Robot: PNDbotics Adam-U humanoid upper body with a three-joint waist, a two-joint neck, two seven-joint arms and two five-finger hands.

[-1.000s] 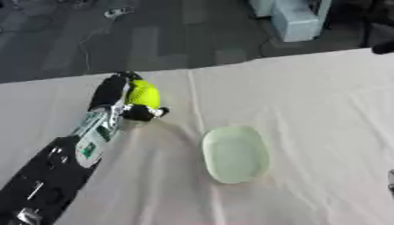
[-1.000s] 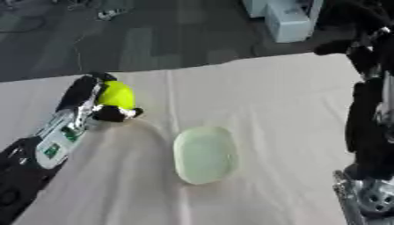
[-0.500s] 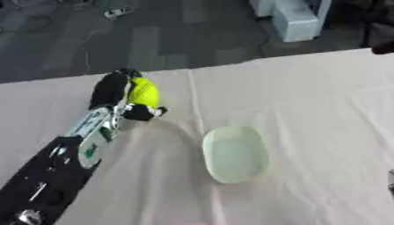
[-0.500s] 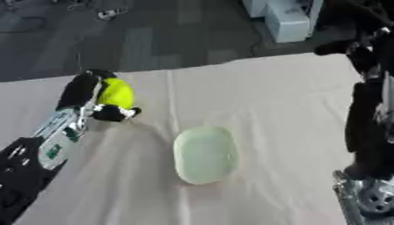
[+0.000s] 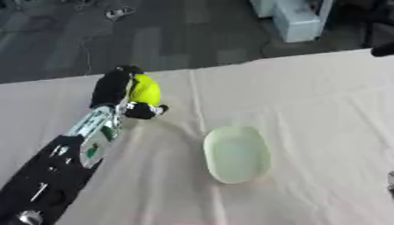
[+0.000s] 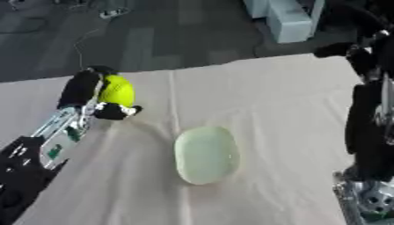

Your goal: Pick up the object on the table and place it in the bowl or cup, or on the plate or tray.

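Little has changed over the last second: the left hand [image 5: 122, 94] has drifted only a touch toward the far edge of the surface [image 5: 323, 101], with the ball in the same clasp, and the dish lies where it lay.

That hand, black with a silver and green-marked forearm, comes in from the lower left and has its fingers curled round a bright yellow-green ball [image 5: 144, 89]. The fingers wrap over the ball's left and upper side, and the thumb [image 5: 145, 110] is tucked under it on the near side. The ball shows on the hand's right side, close above the pale cloth that covers the surface; whether it touches the cloth I cannot tell.

A pale green rounded square dish [image 5: 237, 154] sits on the cloth nearer the robot and to the right of the hand, well apart from the ball. It is about as wide as it is long, and its shallow inside holds nothing.

On the right eye view's right side the right arm [image 6: 371, 127] stands tall and dark, with silver parts at the lower corner. Its hand [image 6: 348, 50] shows as a dark shape near the far edge of the surface, and I cannot tell how its fingers are set.

Beyond the surface lies a dark grey floor [image 5: 177, 39].
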